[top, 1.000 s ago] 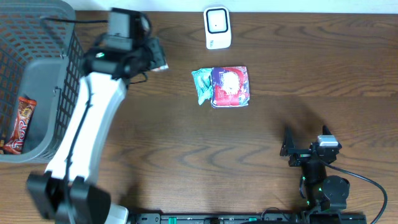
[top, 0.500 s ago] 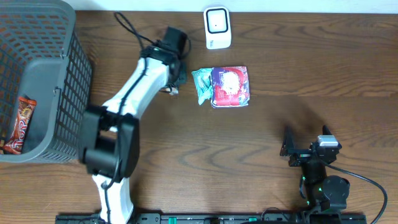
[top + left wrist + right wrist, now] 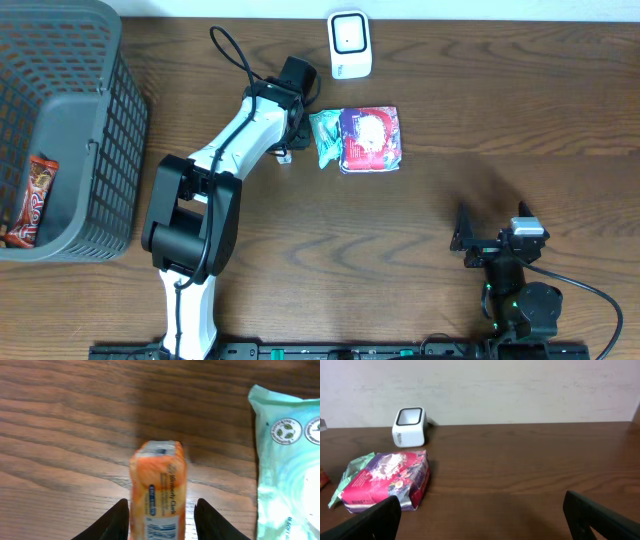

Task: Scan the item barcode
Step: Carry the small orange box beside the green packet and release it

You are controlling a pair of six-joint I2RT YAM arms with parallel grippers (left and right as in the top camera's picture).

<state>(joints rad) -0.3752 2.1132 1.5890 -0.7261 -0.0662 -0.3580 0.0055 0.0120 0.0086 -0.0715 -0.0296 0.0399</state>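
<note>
An orange tissue pack (image 3: 159,490) with a barcode label lies on the wooden table, lengthwise between the fingers of my left gripper (image 3: 160,522). The jaws stand open, with a clear gap on the pack's right side. In the overhead view this gripper (image 3: 289,137) sits just left of a teal wipes pack (image 3: 323,136). The white barcode scanner (image 3: 349,44) stands at the table's far edge, its window facing up. My right gripper (image 3: 497,240) rests near the front right, open with nothing between its fingers.
A red and purple snack bag (image 3: 371,138) lies against the teal pack (image 3: 290,460). A grey mesh basket (image 3: 95,150) at the far left holds a candy bar (image 3: 36,195). The scanner (image 3: 410,425) and bag (image 3: 387,480) also show in the right wrist view.
My left arm swung right from beside the basket to the spot left of the teal pack. Its jaws have opened around the orange pack. The right arm has not moved.
</note>
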